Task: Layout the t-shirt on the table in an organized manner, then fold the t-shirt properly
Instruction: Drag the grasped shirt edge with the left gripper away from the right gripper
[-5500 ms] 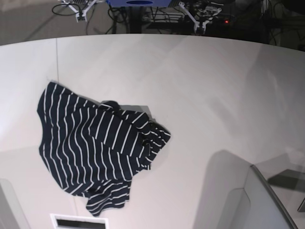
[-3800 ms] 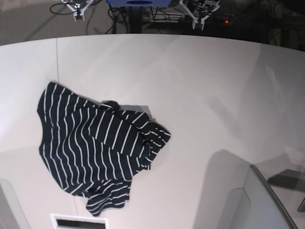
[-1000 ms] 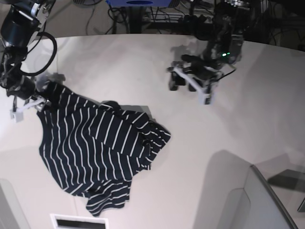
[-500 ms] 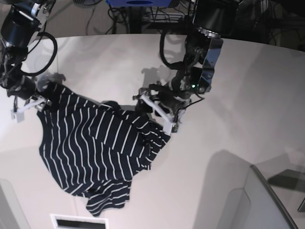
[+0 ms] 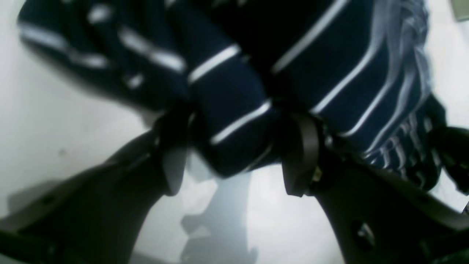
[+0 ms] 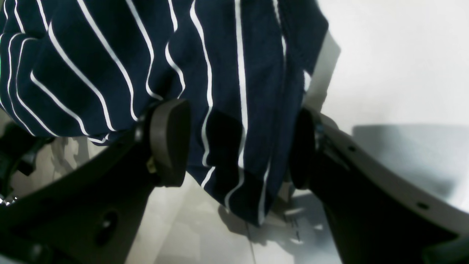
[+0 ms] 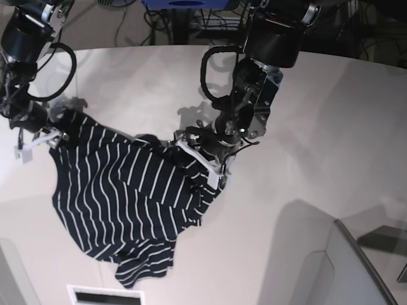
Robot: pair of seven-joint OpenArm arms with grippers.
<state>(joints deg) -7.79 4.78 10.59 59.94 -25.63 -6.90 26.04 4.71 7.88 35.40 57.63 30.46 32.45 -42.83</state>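
Each spread pincer, left pincer [image 5: 234, 161] and right pincer [image 6: 234, 146], straddles a fold of the striped t-shirt [image 7: 121, 197] on the white worktop [image 7: 318, 127]; no legible writing.

We see even overhead light and soft shadows on the smooth white table [image 7: 331, 127], while the left wrist view blurs heavily.

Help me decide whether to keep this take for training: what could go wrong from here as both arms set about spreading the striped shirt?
The left gripper straddles a thick fold of the t-shirt; closing may grab several layers, so the shirt might not open out. The right gripper has only a hanging corner between its open jaws, which could slip free. The middle is bunched on the table, so pulling may drag the heap instead of flattening it.
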